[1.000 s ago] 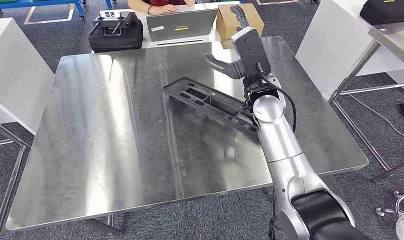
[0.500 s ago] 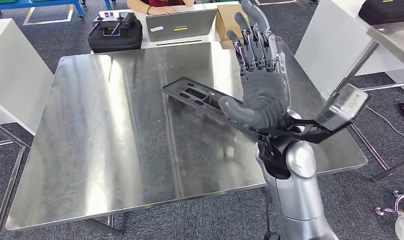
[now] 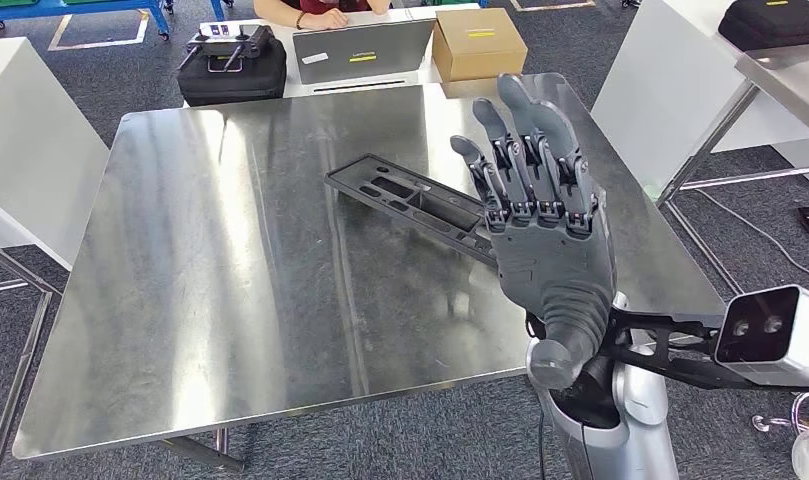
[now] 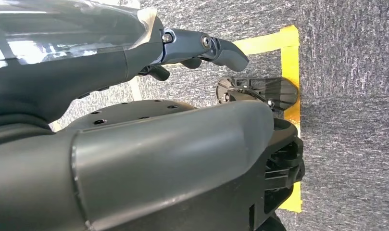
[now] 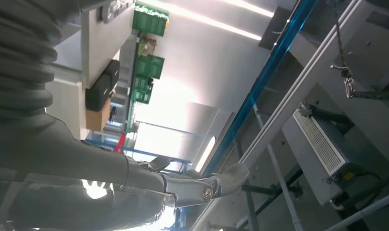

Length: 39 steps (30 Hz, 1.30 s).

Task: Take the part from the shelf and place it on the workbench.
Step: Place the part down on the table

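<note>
- The workbench (image 3: 230, 300), a bare steel table, took up most of the floor in front of the robot; a laptop (image 3: 363, 50) and a cardboard box (image 3: 478, 43) sat beyond its far edge, toward twelve o'clock.
- The part (image 3: 405, 198), a long black slotted tray, lay flat on the bench top, running from about ten o'clock toward four.
- The right hand (image 3: 545, 235) hung above the part's near end, fingers straight and spread, holding nothing.
- The left hand (image 4: 192, 53) hung low by the floor; it was open and empty.
- I judged the placing done; what was left called only for drawing the arm clear.
</note>
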### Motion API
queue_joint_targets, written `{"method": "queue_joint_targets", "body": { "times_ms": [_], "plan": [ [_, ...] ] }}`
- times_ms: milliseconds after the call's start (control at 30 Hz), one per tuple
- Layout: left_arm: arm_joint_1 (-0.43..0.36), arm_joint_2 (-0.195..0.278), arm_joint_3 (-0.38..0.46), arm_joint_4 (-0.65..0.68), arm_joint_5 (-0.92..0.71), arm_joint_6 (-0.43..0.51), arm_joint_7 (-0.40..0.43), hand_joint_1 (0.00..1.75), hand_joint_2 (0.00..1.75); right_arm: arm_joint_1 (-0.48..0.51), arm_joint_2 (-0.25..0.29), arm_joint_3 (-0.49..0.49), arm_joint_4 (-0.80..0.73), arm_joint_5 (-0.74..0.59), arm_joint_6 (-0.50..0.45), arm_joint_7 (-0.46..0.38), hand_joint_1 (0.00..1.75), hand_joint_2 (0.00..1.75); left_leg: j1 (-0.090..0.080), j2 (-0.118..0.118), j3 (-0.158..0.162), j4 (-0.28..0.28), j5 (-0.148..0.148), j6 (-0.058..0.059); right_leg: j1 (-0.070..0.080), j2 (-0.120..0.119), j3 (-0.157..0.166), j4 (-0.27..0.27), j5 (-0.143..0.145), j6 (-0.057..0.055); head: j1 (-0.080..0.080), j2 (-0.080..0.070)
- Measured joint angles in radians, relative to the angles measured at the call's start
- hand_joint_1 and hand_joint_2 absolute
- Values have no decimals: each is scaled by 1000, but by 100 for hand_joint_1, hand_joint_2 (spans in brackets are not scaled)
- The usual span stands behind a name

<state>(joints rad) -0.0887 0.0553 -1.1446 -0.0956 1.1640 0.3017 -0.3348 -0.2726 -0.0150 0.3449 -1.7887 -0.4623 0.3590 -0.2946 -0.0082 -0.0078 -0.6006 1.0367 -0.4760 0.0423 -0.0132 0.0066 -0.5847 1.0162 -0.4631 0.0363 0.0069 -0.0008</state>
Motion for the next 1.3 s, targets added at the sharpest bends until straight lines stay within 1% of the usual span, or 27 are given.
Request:
{"method": "queue_joint_targets", "body": {
  "times_ms": [100,233,300,333,400,467,500,533,567,600,633,667,700,733,800,833,867,900,967,1000,1033,1067,1133,1167,1200,1233,1300],
  "plan": [
    [0,-1,-9,3,-1,0,-3,0,0,14,-7,0,-5,-13,10,-5,0,0,-2,0,0,2,-1,2,-2,0,1,-2,1,1,0,0],
    [0,-1,-13,4,-2,0,-3,0,0,26,-11,0,-7,-14,12,-6,0,0,-7,-1,0,4,-1,10,-8,0,2,-4,5,9,0,0],
    [-1,-1,-13,6,-2,-1,-3,0,0,30,-12,0,-11,-15,14,-6,0,0,-7,1,4,-6,9,19,-9,0,1,-3,6,15,0,0],
    [-1,-2,-14,6,-2,-2,-2,0,0,32,-14,0,-14,-15,15,-6,0,0,-5,3,7,-14,15,25,-9,0,-4,8,-4,15,0,0],
    [-2,-4,-14,7,-2,-5,-2,0,0,36,-17,0,-19,-15,18,-6,0,0,0,7,8,-27,27,36,-9,0,-36,84,-55,5,2,0],
    [-3,-6,-14,8,-1,-6,-1,0,0,43,-21,0,-20,-15,19,-6,0,0,0,7,1,-29,34,39,-9,0,-84,213,-116,-2,3,0],
    [-3,-7,-14,8,0,-7,0,0,0,46,-23,0,-20,-14,19,-6,0,0,0,8,-3,-29,37,37,-9,0,-95,255,-131,1,3,0],
    [-3,-8,-14,8,0,-7,0,0,0,49,-25,0,-20,-14,19,-6,0,0,1,8,-8,-28,40,34,-11,-1,-92,267,-134,8,3,0],
    [-3,-9,-14,8,0,-7,0,0,0,50,-26,0,-20,-15,19,-6,0,0,3,8,-12,-28,44,30,-13,-1,-67,234,-121,19,3,0],
    [-3,-10,-14,8,0,-7,0,0,0,51,-26,0,-20,-14,19,-6,0,0,5,7,-16,-26,47,26,-17,-2,-25,169,-100,30,3,0],
    [-3,-11,-14,8,0,-7,1,0,0,50,-26,0,-20,-13,20,-5,0,0,6,7,-20,-23,50,20,-19,-3,21,96,-83,38,4,0],
    [-3,-11,-15,8,0,-7,3,0,0,50,-26,1,-20,-12,23,-4,0,0,6,6,-23,-20,53,13,-19,-1,55,41,-66,39,4,0],
    [-4,-11,-17,8,0,-6,5,0,0,49,-26,1,-20,-11,26,-3,0,0,5,5,-27,-17,56,6,-18,2,75,6,-58,36,4,0],
    [-4,-12,-18,9,0,-6,7,0,0,49,-27,1,-20,-9,29,-1,0,0,3,3,-30,-15,61,0,-16,5,79,-4,-55,28,4,0],
    [-3,-13,-21,9,1,-4,11,0,0,48,-27,1,-19,-7,34,4,0,0,4,1,-36,-15,71,-13,-18,7,66,-3,-46,11,4,0],
    [-3,-13,-22,9,1,-3,14,0,0,47,-27,1,-19,-6,37,5,0,0,6,0,-42,-11,64,-18,-20,6,60,-3,-40,1,3,0],
    [-2,-13,-23,10,1,-2,15,0,0,47,-26,1,-19,-6,39,6,0,0,9,1,-52,9,39,-24,-22,4,52,-4,-32,-9,3,0],
    [-2,-14,-25,10,1,-2,17,0,0,47,-25,1,-19,-6,41,7,0,0,11,2,-67,49,-2,-30,-23,2,43,-5,-24,-18,2,0],
    [-2,-14,-31,9,1,-1,18,0,0,49,-24,1,-18,-5,42,7,0,0,15,4,-101,169,-95,-40,-19,-2,24,-4,-8,-28,2,0],
    [-2,-14,-33,9,1,-1,18,0,0,51,-24,1,-18,-4,41,7,0,0,16,4,-109,218,-119,-43,-17,-3,13,-4,0,-28,2,0],
    [-2,-14,-36,9,1,-1,18,0,0,53,-24,1,-18,-2,40,7,0,0,17,4,-103,240,-122,-43,-15,-4,4,-3,8,-27,2,0],
    [-2,-14,-37,9,0,-1,18,0,0,54,-24,1,-18,-2,40,8,0,0,17,4,-78,225,-106,-41,-13,-5,-6,-3,15,-26,2,0],
    [-4,-13,-38,9,-1,-1,19,0,0,55,-23,0,-19,0,39,8,0,0,16,3,15,110,-63,-29,-11,-4,-19,-3,29,-21,2,0],
    [-6,-12,-39,9,-1,-1,19,0,0,55,-23,0,-19,1,38,8,0,0,14,2,63,42,-54,-23,-9,-5,-23,-3,35,-17,2,0],
    [-8,-11,-40,9,-2,-2,19,0,0,55,-23,0,-19,4,36,8,0,0,11,1,95,-5,-52,-17,-8,-5,-26,-4,41,-12,2,0],
    [-9,-10,-41,9,-3,-2,20,0,0,55,-23,0,-20,7,34,8,0,0,7,0,111,-32,-55,-12,-9,-6,-27,-4,47,-5,3,0],
    [-10,-9,-46,9,-3,-3,24,0,0,58,-23,-1,-20,12,26,7,0,0,1,1,108,-44,-44,-1,-10,-8,-28,-8,59,10,3,0]
  ]
}}
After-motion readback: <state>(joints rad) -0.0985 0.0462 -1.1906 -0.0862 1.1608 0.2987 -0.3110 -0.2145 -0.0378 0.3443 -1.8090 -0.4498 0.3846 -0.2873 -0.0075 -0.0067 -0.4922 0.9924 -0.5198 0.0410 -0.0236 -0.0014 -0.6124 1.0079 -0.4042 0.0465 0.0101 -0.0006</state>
